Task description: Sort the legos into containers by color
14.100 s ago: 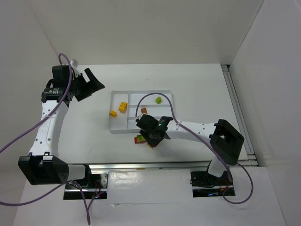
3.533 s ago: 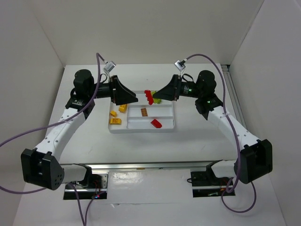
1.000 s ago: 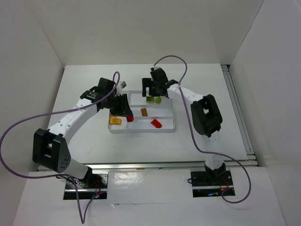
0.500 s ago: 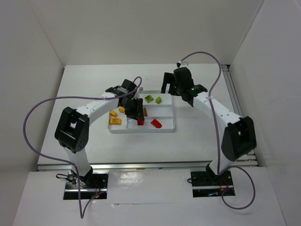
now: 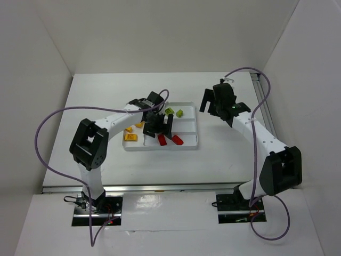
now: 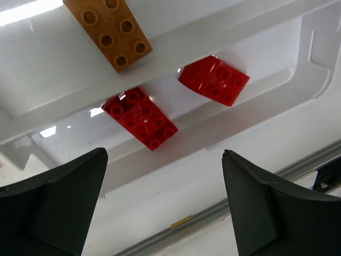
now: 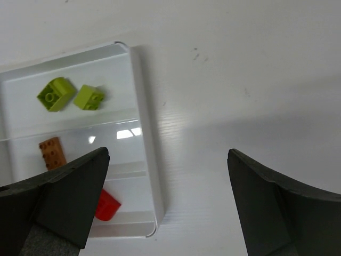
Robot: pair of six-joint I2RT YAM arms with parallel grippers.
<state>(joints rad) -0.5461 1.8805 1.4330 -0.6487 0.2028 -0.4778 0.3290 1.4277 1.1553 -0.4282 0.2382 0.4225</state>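
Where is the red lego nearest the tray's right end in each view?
Top external: red lego, right part of the tray's nearest section.
Left wrist: upper centre, right of the other red lego.
Right wrist: lower left, only partly visible.
Shared landmark: the tray's right end wall.

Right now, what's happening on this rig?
Colour sorting into a divided tray is under way. The left gripper hangs open over two red bricks lying in the near compartment. The right gripper is open and empty above the table beside the tray. Green bricks sit in the far compartment.
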